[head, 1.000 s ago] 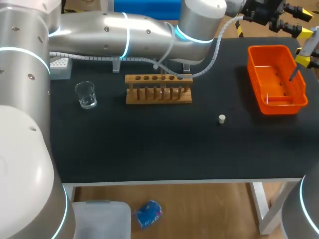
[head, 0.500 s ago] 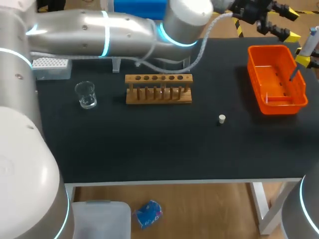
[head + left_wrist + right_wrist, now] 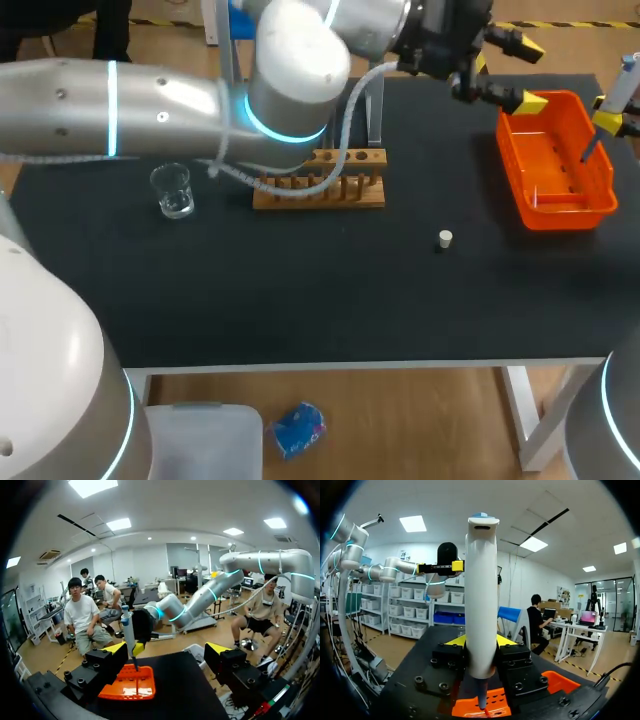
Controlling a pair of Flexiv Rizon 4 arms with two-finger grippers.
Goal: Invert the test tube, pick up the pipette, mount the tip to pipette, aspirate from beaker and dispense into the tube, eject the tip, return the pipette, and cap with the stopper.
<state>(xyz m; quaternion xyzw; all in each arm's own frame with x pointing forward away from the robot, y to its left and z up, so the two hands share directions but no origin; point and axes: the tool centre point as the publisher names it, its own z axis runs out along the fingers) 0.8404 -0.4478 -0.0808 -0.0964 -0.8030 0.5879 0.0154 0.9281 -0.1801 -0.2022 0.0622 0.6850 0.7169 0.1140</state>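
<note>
Pipette (image 3: 481,595) is clamped in my right gripper (image 3: 480,642) over the three o'clock bin (image 3: 507,135), left gripper (image 3: 167,652) spread empty; stopper (image 3: 445,238) not yet used.

Your left arm (image 3: 170,100) is a run of fat brushed-silver cylinders with rounded joints, ringed by glowing cyan bands (image 3: 112,100), dotted with small dark screws, and trailed by a pale ribbed cable (image 3: 343,150). Your right arm (image 3: 612,420) has the same silver shell. Your left pincer (image 3: 167,652) and right pincer (image 3: 481,641) are blocky black, bolt-studded and yellow-tipped.
</note>
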